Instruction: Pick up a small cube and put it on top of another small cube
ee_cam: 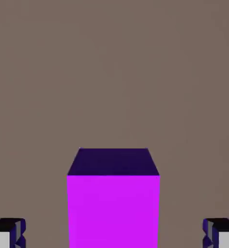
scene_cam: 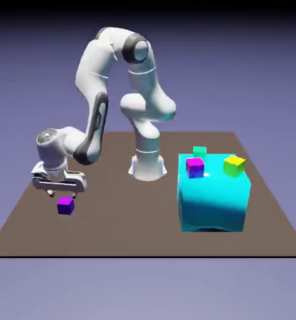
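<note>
purple cube (ee_cam: 114,210) flat on one face | edges squared to jaws | jaws wide, above it

The exterior view is moderately bright, its backdrop (scene_cam: 25,75) fading to black along the top edge and paler toward the bottom. The arm (scene_cam: 94,65) is lit strongly, some white parts nearly washed out, with grey shading on others. The big block (scene_cam: 211,197) has a bright top, a small white glare spot there, and a front that darkens lower down. The tabletop (scene_cam: 119,219) is a dull, even brown with no distinct cast shadows. In the hand view, the cube (ee_cam: 113,210) shows one flat, vivid face and one very dark one, with crisp edges.
</note>
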Motion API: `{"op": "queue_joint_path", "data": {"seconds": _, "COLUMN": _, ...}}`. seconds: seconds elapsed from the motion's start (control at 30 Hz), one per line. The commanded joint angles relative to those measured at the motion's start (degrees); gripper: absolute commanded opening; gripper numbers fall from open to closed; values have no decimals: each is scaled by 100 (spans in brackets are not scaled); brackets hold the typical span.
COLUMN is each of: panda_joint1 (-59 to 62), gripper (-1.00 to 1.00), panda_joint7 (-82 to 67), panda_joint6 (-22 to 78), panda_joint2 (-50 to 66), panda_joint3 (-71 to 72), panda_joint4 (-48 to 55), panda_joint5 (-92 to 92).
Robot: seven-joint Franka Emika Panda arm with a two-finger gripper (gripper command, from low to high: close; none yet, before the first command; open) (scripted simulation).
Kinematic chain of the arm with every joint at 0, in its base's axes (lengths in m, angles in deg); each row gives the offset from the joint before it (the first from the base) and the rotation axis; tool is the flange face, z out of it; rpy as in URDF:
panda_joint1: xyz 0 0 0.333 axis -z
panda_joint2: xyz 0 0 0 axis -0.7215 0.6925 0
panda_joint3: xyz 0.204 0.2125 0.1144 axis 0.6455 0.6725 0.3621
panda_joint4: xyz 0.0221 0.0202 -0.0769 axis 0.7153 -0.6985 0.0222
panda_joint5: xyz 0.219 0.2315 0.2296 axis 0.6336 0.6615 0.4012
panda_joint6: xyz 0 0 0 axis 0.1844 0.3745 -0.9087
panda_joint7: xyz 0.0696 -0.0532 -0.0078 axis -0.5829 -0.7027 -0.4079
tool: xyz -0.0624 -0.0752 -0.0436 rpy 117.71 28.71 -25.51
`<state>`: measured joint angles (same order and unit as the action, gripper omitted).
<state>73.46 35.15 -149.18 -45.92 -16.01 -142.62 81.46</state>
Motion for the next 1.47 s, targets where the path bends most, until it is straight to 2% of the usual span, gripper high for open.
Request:
{"op": "queue_joint_path", "data": {"seconds": 0.0, "panda_joint1": 71, "gripper": 0, "panda_joint7": -49, "panda_joint6": -197, "panda_joint2": 207, "panda_joint3": 75, "panda_joint4": 8, "panda_joint5": 76}}
{"op": "queue_joint_path", "data": {"seconds": 0.03, "panda_joint1": 74, "gripper": 0, "panda_joint7": -52, "panda_joint6": -206, "panda_joint2": 218, "panda_joint3": 78, "panda_joint4": 8, "panda_joint5": 80}}
{"op": "queue_joint_path", "data": {"seconds": 0.07, "panda_joint1": 74, "gripper": -100, "panda_joint7": -52, "panda_joint6": -206, "panda_joint2": 218, "panda_joint3": 78, "panda_joint4": 8, "panda_joint5": 80}}
{"op": "queue_joint_path", "data": {"seconds": 0.27, "panda_joint1": -281, "gripper": -100, "panda_joint7": 194, "panda_joint6": 777, "panda_joint2": -819, "panda_joint3": -295, "panda_joint4": -31, "panda_joint5": -300}}
{"op": "queue_joint_path", "data": {"seconds": 0.33, "panda_joint1": -284, "gripper": -100, "panda_joint7": 197, "panda_joint6": 787, "panda_joint2": -830, "panda_joint3": -299, "panda_joint4": -32, "panda_joint5": -304}}
{"op": "queue_joint_path", "data": {"seconds": 1.1, "panda_joint1": -5060, "gripper": -100, "panda_joint7": 454, "panda_joint6": 4829, "panda_joint2": -2971, "panda_joint3": 3415, "panda_joint4": 1946, "panda_joint5": -400}}
{"op": "queue_joint_path", "data": {"seconds": 1.17, "panda_joint1": -5178, "gripper": -100, "panda_joint7": 461, "panda_joint6": 4929, "panda_joint2": -3024, "panda_joint3": 3507, "panda_joint4": 1995, "panda_joint5": -403}}
{"op": "queue_joint_path", "data": {"seconds": 1.33, "panda_joint1": -5158, "gripper": -100, "panda_joint7": 552, "panda_joint6": 3908, "panda_joint2": -2813, "panda_joint3": 3495, "panda_joint4": 1172, "panda_joint5": -502}}
{"op": "queue_joint_path", "data": {"seconds": 1.37, "panda_joint1": -5158, "gripper": 100, "panda_joint7": 552, "panda_joint6": 3908, "panda_joint2": -2813, "panda_joint3": 3495, "panda_joint4": 1172, "panda_joint5": -502}}
{"op": "queue_joint_path", "data": {"seconds": 1.43, "panda_joint1": -5163, "gripper": 100, "panda_joint7": 530, "panda_joint6": 4157, "panda_joint2": -2864, "panda_joint3": 3498, "panda_joint4": 1373, "panda_joint5": -478}}
